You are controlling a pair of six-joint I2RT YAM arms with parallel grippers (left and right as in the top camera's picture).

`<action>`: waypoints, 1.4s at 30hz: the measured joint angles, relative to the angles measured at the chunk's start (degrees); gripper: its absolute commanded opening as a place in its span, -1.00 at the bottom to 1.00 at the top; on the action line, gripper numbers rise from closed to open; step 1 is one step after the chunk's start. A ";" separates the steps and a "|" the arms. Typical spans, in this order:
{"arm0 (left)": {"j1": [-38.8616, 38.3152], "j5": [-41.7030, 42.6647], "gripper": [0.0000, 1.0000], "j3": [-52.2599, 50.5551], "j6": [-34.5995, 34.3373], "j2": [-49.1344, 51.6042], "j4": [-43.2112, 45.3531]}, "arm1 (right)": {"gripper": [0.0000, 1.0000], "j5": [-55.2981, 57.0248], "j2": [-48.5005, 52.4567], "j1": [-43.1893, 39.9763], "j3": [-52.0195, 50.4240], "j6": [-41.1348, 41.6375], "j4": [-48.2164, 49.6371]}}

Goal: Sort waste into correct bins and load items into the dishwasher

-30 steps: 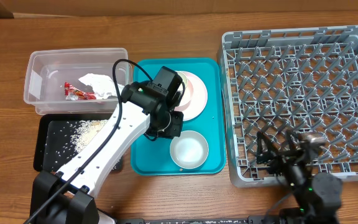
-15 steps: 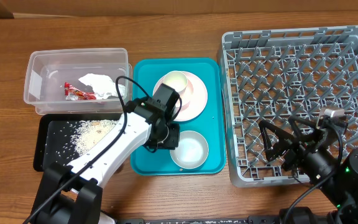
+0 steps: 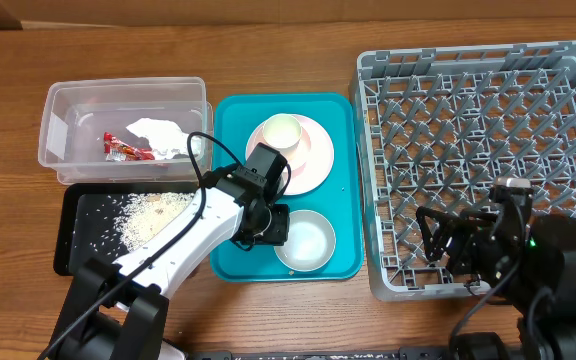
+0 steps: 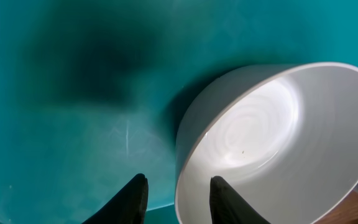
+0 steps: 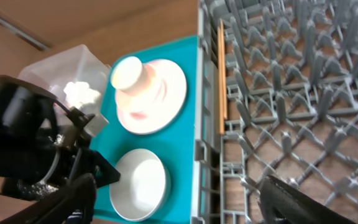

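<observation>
From overhead, shows left claw [image 3: 276, 228] low over the teal tray [image 3: 343, 200] beside the whitish bowl [image 3: 305, 241], right claw [image 3: 438, 240] above the front of the grey rack [image 3: 365, 150]. At the left wrist, reveals fingers [image 4: 132, 199] parted astride the bowl's rim, not clamped. At the right wrist, finds fingers [image 5: 73, 199] spread wide, empty.

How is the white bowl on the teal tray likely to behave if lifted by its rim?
The white bowl looks rigid with a smooth, glossy wall, so a grip may slip. Gripped at one edge, where the left gripper hovers, it would likely tilt. Upright on the teal tray, it seems unlikely to roll.
</observation>
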 measured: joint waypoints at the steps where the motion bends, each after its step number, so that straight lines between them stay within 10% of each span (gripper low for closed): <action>1: 0.00 -0.02 -0.35 -0.13 -0.13 0.00 0.33 | 0.55 0.09 0.90 0.00 0.00 -0.39 -0.52; 18: 0.00 -0.28 -0.44 -2.73 -0.59 0.09 3.43 | 0.36 0.52 13.09 0.00 0.00 -1.70 -2.23; 23: 0.00 -0.24 -0.92 -3.89 -1.79 0.09 3.98 | 0.36 0.39 15.65 0.00 0.00 -1.70 -2.43; 42: 0.00 -0.31 -0.92 2.97 -1.73 -0.04 -5.20 | 0.39 -0.74 20.26 6.99 7.10 -5.66 -3.91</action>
